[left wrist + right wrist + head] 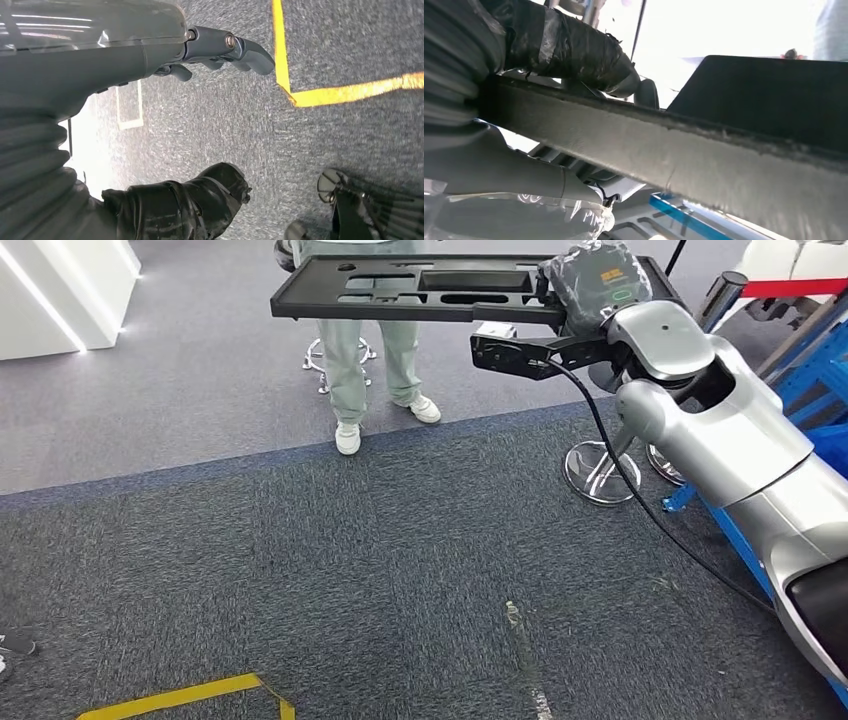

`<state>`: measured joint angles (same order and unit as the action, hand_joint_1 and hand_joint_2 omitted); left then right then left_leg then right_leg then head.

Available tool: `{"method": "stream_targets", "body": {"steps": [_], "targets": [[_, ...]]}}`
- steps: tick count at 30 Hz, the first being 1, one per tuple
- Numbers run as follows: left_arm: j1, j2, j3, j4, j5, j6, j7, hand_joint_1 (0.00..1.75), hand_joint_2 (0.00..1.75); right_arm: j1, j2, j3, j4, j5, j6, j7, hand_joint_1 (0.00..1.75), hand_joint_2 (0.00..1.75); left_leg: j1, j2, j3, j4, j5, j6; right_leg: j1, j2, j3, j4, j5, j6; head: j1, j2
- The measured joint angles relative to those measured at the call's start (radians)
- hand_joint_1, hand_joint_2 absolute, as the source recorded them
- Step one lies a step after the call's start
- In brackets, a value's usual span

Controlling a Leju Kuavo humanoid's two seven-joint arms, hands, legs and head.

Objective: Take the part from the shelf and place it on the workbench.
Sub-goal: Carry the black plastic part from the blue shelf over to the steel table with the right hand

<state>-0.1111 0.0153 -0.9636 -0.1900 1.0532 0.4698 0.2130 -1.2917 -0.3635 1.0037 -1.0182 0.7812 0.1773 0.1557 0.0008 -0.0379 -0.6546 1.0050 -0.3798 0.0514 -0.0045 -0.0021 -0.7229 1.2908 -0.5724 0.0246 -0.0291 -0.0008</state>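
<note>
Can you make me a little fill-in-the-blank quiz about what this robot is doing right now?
1. The right robot hand holds a flat ____ tray by one end.
2. A person stands behind the tray wearing ____ shoes.
3. The tape marked on the carpet is ____.
4. The left robot hand hangs over the carpet holding ____.

Missing words: black; white; yellow; nothing

**Part: black moulded tray panel**

Part (400, 288): long, flat, black, with recessed rectangular cut-outs on its upper face. It is lying level in the air above the grey carpet, its right end being gripped by the right hand (595, 280).
</note>
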Motion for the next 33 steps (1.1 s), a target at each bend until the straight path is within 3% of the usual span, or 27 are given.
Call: {"method": "stream_targets", "body": {"steps": [1, 2, 3, 5, 7, 9, 11, 13, 15, 16, 17, 18, 20, 22, 24, 26, 27, 28, 30, 31, 32, 33], "targets": [[0.0, 0.0, 0.0, 0.0, 0.0, -0.001, 0.001, 0.0, 1.75, 0.002, 0.0, 0.0, 0.001, 0.0, 0.0, 0.0, 1.75, 1.75, 0.001, -0.014, 0.0, 0.002, -0.001, -0.001, -0.005, 0.002, -0.01, 0.011, 0.01, 0.004, 0.0, 0.0], [0.0, 0.0, 0.0, 0.0, 0.0, -0.001, 0.003, 0.0, 1.75, 0.003, 0.0, 0.0, 0.003, 0.0, 0.0, 0.0, 1.75, 1.75, 0.004, -0.027, 0.0, 0.006, -0.002, -0.004, -0.01, 0.004, -0.003, -0.014, 0.037, 0.009, 0.0, 0.0], [0.001, 0.0, 0.0, 0.0, 0.0, -0.002, 0.004, 0.0, 1.75, 0.004, 0.0, 0.0, 0.004, 0.0, 0.0, 0.0, 1.75, 1.75, 0.007, -0.041, -0.001, 0.012, -0.006, -0.008, -0.017, 0.009, 0.022, -0.072, 0.075, 0.014, 0.0, 0.0], [0.0, 0.0, 0.0, 0.0, 0.0, -0.002, 0.005, 0.0, 1.75, 0.003, 0.001, 0.0, 0.006, 0.0, 0.0, 0.0, 1.75, 1.75, 0.011, -0.066, -0.011, 0.031, -0.014, -0.022, -0.03, 0.053, 0.075, -0.188, 0.121, 0.024, 0.002, 0.0], [-0.001, 0.0, 0.0, 0.0, 0.0, -0.001, 0.005, 0.0, 1.75, 0.001, 0.002, 0.0, 0.009, 0.0, 0.0, -0.001, 1.75, 1.75, 0.014, -0.088, -0.026, 0.042, -0.015, -0.037, -0.033, 0.082, 0.094, -0.229, 0.123, 0.021, 0.003, 0.0], [0.002, 0.001, 0.0, 0.0, 0.0, -0.001, 0.005, 0.0, 1.75, 0.001, 0.006, 0.001, 0.011, 0.001, 0.0, -0.001, 1.75, 1.75, 0.018, -0.103, -0.035, 0.04, -0.01, -0.047, -0.03, 0.062, 0.095, -0.231, 0.124, 0.006, 0.003, 0.0], [0.006, -0.001, 0.0, 0.0, -0.001, -0.001, 0.005, 0.0, 1.75, -0.001, 0.012, 0.001, 0.012, 0.002, -0.001, -0.001, 1.75, 1.75, 0.015, -0.062, -0.051, 0.068, -0.026, -0.056, -0.029, 0.039, 0.101, -0.236, 0.126, -0.008, -0.001, 0.0], [0.004, -0.002, 0.0, 0.0, -0.002, -0.001, 0.005, 0.0, 1.75, -0.003, 0.013, 0.001, 0.014, 0.002, -0.001, -0.001, 1.75, 1.75, 0.012, 0.005, -0.095, 0.164, -0.075, -0.062, -0.024, 0.017, 0.105, -0.238, 0.125, -0.019, -0.008, 0.0], [0.001, -0.002, 0.0, 0.0, -0.003, -0.001, 0.005, 0.0, 1.75, -0.004, 0.013, 0.001, 0.015, 0.002, -0.001, -0.001, 1.75, 1.75, 0.012, 0.029, -0.155, 0.285, -0.121, -0.063, -0.017, -0.007, 0.108, -0.237, 0.121, -0.026, -0.01, 0.0], [0.001, -0.002, -0.001, 0.0, -0.003, -0.001, 0.005, 0.0, 1.75, -0.004, 0.013, 0.001, 0.016, 0.002, -0.001, -0.002, 1.75, 1.75, 0.012, 0.032, -0.167, 0.31, -0.122, -0.06, -0.014, -0.02, 0.11, -0.237, 0.119, -0.027, -0.011, 0.0], [0.001, -0.002, -0.001, 0.0, -0.003, -0.001, 0.005, 0.0, 1.75, -0.003, 0.013, 0.001, 0.017, 0.002, -0.001, -0.003, 1.75, 1.75, 0.011, 0.033, -0.164, 0.305, -0.109, -0.056, -0.011, -0.033, 0.112, -0.237, 0.117, -0.029, -0.011, 0.0], [0.001, -0.002, -0.001, 0.0, -0.003, -0.001, 0.005, 0.0, 1.75, -0.003, 0.014, 0.001, 0.018, 0.002, -0.001, -0.004, 1.75, 1.75, 0.008, 0.039, -0.138, 0.254, -0.079, -0.049, -0.009, -0.044, 0.115, -0.238, 0.114, -0.029, -0.011, 0.0], [0.001, -0.001, -0.001, 0.0, -0.004, -0.001, 0.005, 0.0, 1.75, -0.005, 0.015, 0.001, 0.018, 0.002, -0.001, -0.007, 1.75, 1.75, -0.008, 0.076, -0.063, 0.114, -0.031, -0.03, -0.004, -0.066, 0.121, -0.239, 0.107, -0.027, -0.011, 0.0], [0.0, 0.001, -0.001, 0.0, -0.006, -0.002, 0.005, 0.0, 1.75, -0.006, 0.015, 0.001, 0.019, 0.002, 0.0, -0.007, 1.75, 1.75, -0.024, 0.1, -0.025, 0.042, -0.021, -0.017, 0.0, -0.087, 0.127, -0.243, 0.103, -0.021, -0.011, 0.0], [0.0, 0.003, -0.001, 0.0, -0.009, -0.006, 0.005, 0.0, 1.75, -0.004, 0.016, 0.001, 0.02, 0.002, 0.001, -0.007, 1.75, 1.75, -0.026, 0.081, -0.019, 0.031, -0.019, -0.01, 0.002, -0.106, 0.134, -0.251, 0.1, -0.013, -0.012, 0.0], [0.002, 0.004, -0.001, 0.0, -0.013, -0.011, 0.004, 0.0, 1.75, -0.003, 0.016, 0.001, 0.018, 0.003, 0.002, -0.007, 1.75, 1.75, -0.019, 0.061, -0.006, 0.011, -0.013, -0.004, 0.0, -0.087, 0.135, -0.242, 0.086, -0.006, -0.01, 0.0], [0.003, 0.004, -0.001, 0.0, -0.014, -0.014, 0.004, 0.0, 1.75, -0.002, 0.015, 0.001, 0.018, 0.003, 0.002, -0.005, 1.75, 1.75, -0.014, 0.052, 0.001, 0.002, -0.01, 0.0, 0.0, -0.062, 0.12, -0.208, 0.066, -0.004, -0.009, 0.0], [0.002, 0.004, -0.001, 0.0, -0.016, -0.017, 0.004, 0.0, 1.75, -0.002, 0.014, 0.001, 0.018, 0.004, 0.003, -0.003, 1.75, 1.75, -0.011, 0.043, 0.004, -0.002, -0.009, 0.002, -0.003, -0.033, 0.092, -0.154, 0.041, -0.002, -0.008, 0.0], [-0.002, 0.005, -0.002, 0.0, -0.019, -0.022, 0.003, 0.0, 1.75, 0.004, 0.012, 0.001, 0.018, 0.004, 0.006, 0.001, 1.75, 1.75, -0.008, 0.02, 0.005, -0.001, -0.01, 0.006, -0.005, -0.003, 0.02, -0.024, -0.006, 0.002, -0.007, 0.0], [-0.003, 0.005, -0.002, 0.0, -0.019, -0.024, 0.002, 0.0, 1.75, 0.009, 0.01, 0.001, 0.018, 0.004, 0.007, 0.004, 1.75, 1.75, -0.007, 0.006, 0.006, 0.001, -0.011, 0.005, -0.008, 0.0, -0.003, 0.008, -0.005, 0.005, -0.007, 0.0], [-0.004, 0.005, -0.002, 0.0, -0.02, -0.025, 0.002, 0.0, 1.75, 0.014, 0.008, 0.001, 0.018, 0.004, 0.009, 0.006, 1.75, 1.75, -0.004, -0.01, 0.006, 0.005, -0.013, 0.003, -0.012, 0.002, -0.009, 0.003, 0.015, 0.008, -0.007, 0.0], [-0.003, 0.006, -0.002, 0.0, -0.02, -0.025, 0.002, 0.0, 1.75, 0.018, 0.007, 0.001, 0.017, 0.004, 0.01, 0.008, 1.75, 1.75, -0.001, -0.024, 0.006, 0.011, -0.017, -0.002, -0.017, 0.005, 0.003, -0.038, 0.05, 0.011, -0.007, 0.0]]}}
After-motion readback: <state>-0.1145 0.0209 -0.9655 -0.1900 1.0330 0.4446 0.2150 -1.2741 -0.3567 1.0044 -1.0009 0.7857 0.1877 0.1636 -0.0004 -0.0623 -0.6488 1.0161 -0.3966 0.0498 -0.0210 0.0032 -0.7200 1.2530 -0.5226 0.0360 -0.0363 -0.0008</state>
